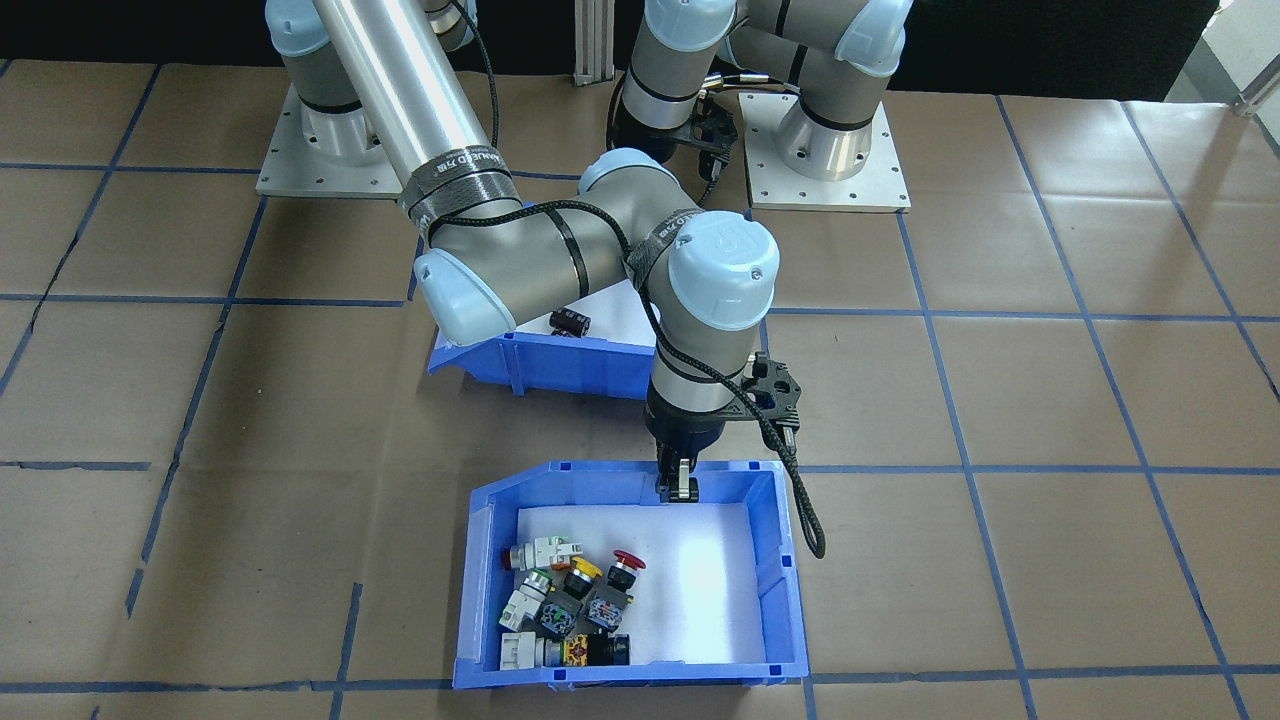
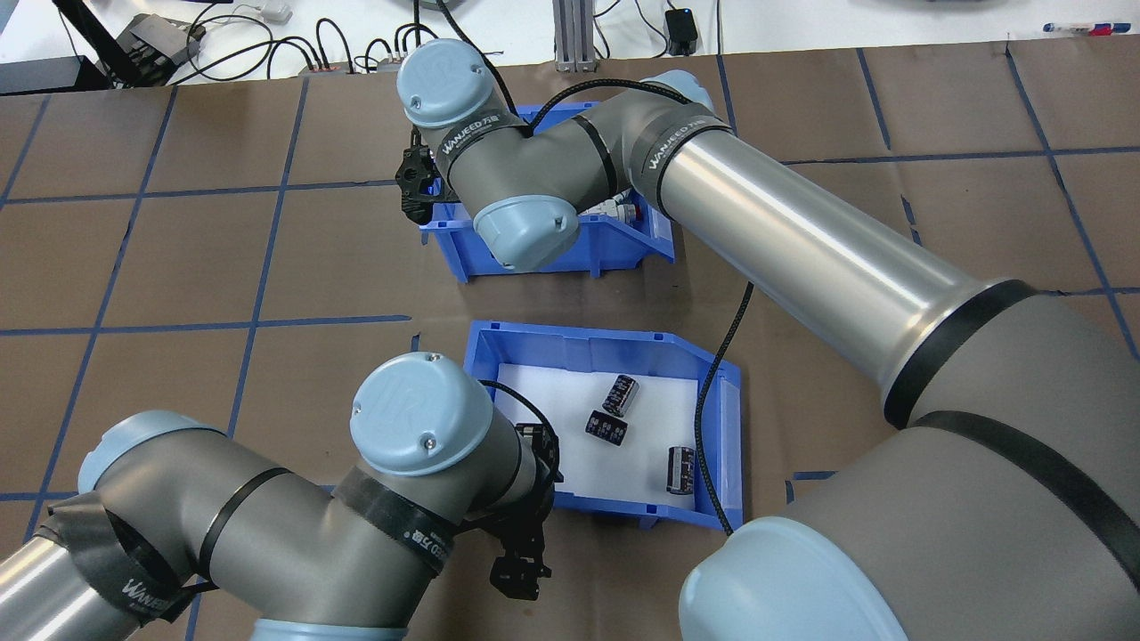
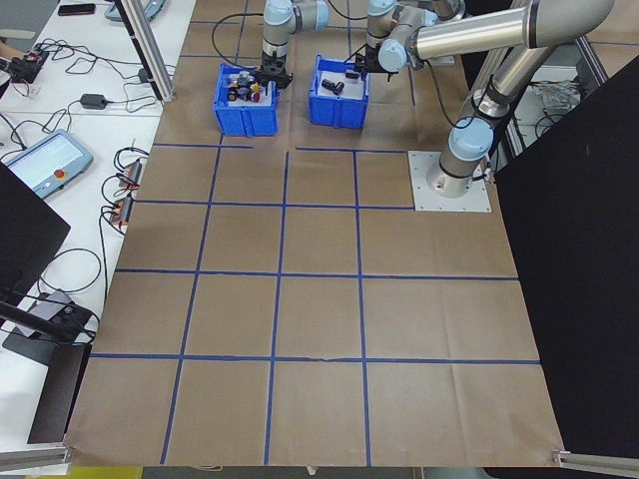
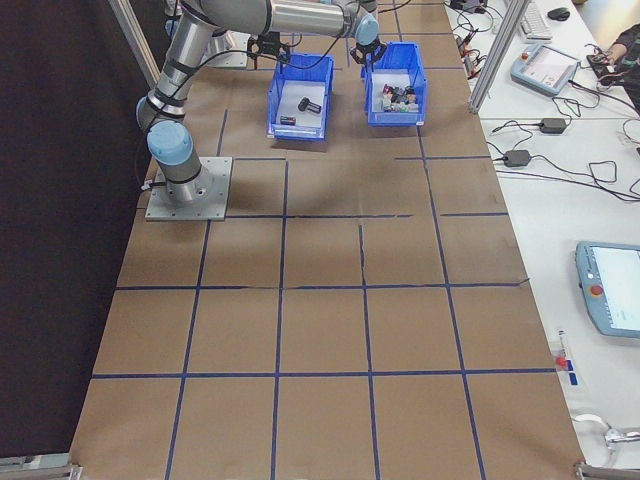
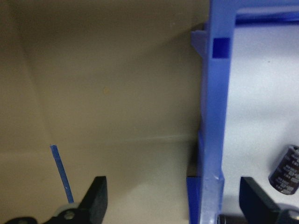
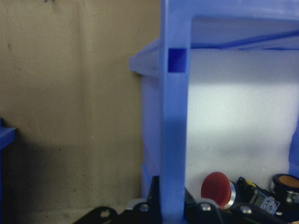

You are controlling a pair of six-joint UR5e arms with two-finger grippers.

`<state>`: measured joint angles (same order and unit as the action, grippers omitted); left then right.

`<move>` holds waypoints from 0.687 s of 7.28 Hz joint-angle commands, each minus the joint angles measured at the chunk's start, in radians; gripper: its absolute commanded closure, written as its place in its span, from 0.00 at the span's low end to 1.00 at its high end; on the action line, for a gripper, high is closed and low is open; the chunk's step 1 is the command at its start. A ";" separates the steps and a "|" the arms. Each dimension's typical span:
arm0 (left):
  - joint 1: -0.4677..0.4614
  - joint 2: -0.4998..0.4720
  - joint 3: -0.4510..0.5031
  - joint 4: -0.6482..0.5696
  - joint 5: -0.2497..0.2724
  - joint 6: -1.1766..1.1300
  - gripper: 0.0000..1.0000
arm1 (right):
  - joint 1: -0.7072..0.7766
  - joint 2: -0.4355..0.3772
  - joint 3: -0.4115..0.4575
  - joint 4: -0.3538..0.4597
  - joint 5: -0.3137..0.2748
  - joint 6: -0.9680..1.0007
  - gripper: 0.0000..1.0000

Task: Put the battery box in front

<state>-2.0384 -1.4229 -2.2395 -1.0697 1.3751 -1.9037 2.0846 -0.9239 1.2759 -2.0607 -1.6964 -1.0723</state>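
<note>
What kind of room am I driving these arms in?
Most likely a robotics lab or test cell: a paper-covered table marked with a blue tape grid, handheld robot control tablets on side benches, and loose cables and power adapters.

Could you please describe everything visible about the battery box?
The battery box is a blue plastic bin with one sloped, cut-away side and a white foam floor. Three dark cylindrical cells lie loose inside, two close together and the third apart. It sits flat on the brown paper table, nearer the robot than the switch bin. The left hand straddles its wall with fingers open, not clamped.
</note>
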 commanded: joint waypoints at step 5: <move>-0.019 -0.091 -0.083 0.204 0.002 -0.026 0.04 | -0.136 -0.104 0.013 0.059 -0.055 -0.050 1.00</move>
<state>-2.0504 -1.4831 -2.2890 -0.9520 1.3775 -1.9263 2.0050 -0.9954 1.2852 -2.0302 -1.7495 -1.0946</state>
